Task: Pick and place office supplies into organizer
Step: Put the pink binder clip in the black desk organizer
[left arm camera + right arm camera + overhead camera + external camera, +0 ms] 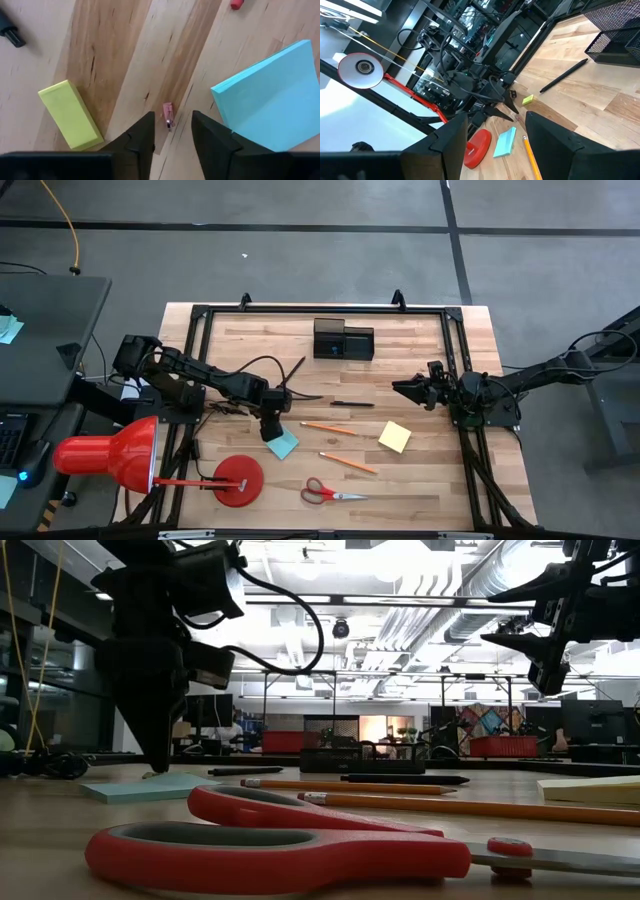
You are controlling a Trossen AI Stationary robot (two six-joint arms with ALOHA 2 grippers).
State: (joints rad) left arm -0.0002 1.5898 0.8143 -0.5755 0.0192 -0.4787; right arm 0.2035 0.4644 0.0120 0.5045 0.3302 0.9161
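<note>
My left gripper (271, 428) points down at the table, open, close to the blue sticky-note pad (283, 444). In the left wrist view its fingertips (148, 125) stand on either side of a tiny pink piece (168, 114) lying on the wood, apart from it. A small yellow block (71, 114) lies flat on one side and the blue pad (275, 100) on the other. The black organizer (342, 338) stands at the far middle of the table. My right gripper (410, 388) hovers open at the right, above the table, holding nothing.
A black pen (352, 404), two orange pencils (328, 427) (348, 463), a yellow sticky-note pad (394, 437) and red-handled scissors (333, 494) lie spread over the middle and near part. A red desk lamp (150, 455) stands at the near left. A black frame (320, 310) borders the table.
</note>
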